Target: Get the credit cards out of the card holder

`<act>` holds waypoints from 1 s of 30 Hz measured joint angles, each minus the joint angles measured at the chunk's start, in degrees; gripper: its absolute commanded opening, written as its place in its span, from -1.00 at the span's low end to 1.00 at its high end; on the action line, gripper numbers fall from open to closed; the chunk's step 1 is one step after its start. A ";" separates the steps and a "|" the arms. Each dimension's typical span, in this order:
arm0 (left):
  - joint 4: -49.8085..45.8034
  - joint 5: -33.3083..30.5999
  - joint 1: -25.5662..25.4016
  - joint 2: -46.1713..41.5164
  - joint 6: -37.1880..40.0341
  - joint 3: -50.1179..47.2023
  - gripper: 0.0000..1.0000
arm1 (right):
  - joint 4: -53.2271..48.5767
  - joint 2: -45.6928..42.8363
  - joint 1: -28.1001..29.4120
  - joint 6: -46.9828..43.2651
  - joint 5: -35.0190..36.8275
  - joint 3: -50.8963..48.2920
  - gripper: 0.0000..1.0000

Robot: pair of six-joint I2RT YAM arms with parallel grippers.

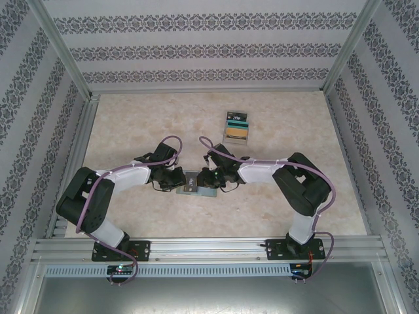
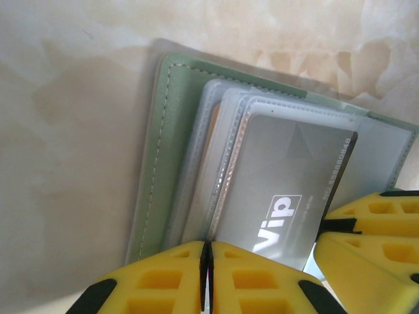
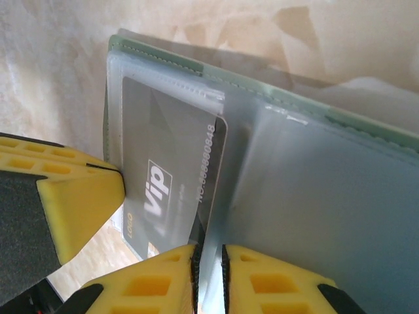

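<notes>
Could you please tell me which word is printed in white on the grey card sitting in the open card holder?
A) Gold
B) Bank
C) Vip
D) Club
C: the grey card in the clear sleeves of the card holder carries white "Vip" lettering, legible in both wrist views.

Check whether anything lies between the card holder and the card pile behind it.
Yes: the right gripper is between the card holder and the card pile. The grey Vip card itself sits inside a clear sleeve.
</notes>
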 measured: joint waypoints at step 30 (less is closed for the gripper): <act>0.33 -0.42 0.02 0.15 -0.33 0.04 -1.00 | 7.26 0.76 -4.13 3.19 -6.14 -4.22 -1.00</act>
